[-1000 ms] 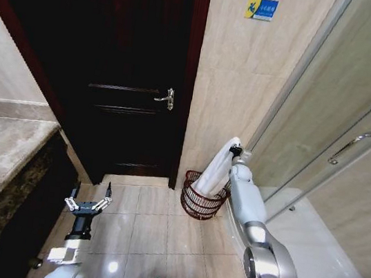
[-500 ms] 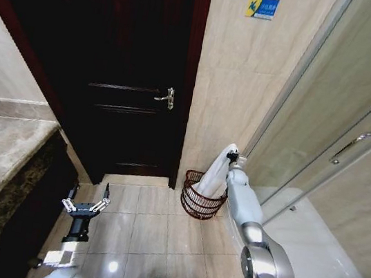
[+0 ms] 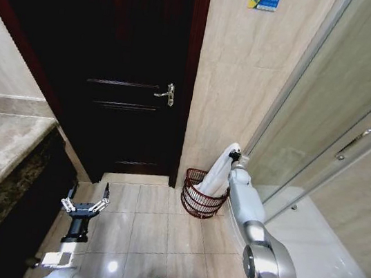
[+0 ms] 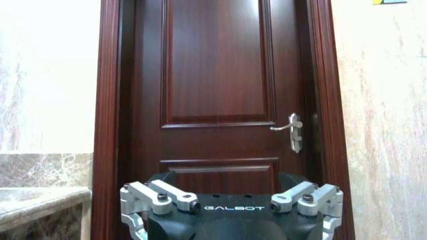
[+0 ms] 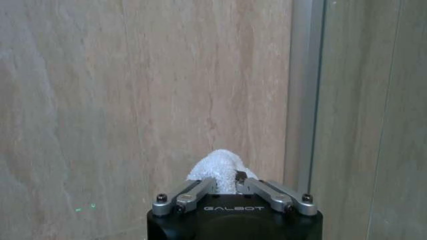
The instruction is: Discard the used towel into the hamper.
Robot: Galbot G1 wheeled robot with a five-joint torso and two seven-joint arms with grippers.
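Right pincer [image 3: 233, 153] is clamped shut on the white towel [image 3: 219, 172], which hangs down into the hamper [image 3: 201, 196] by the tiled wall. Left pincer [image 3: 83, 205] sits spread wide open, holding nothing, above the floor [image 3: 150, 232].

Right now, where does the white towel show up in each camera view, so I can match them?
Head view: the towel hangs from the right gripper, its lower end inside the hamper by the tiled wall.
Left wrist view: not in it; that camera faces the dark door.
Right wrist view: a white tuft sits between the gripper's fingers.
Shared landmark: the beige tiled wall, seen in all three.
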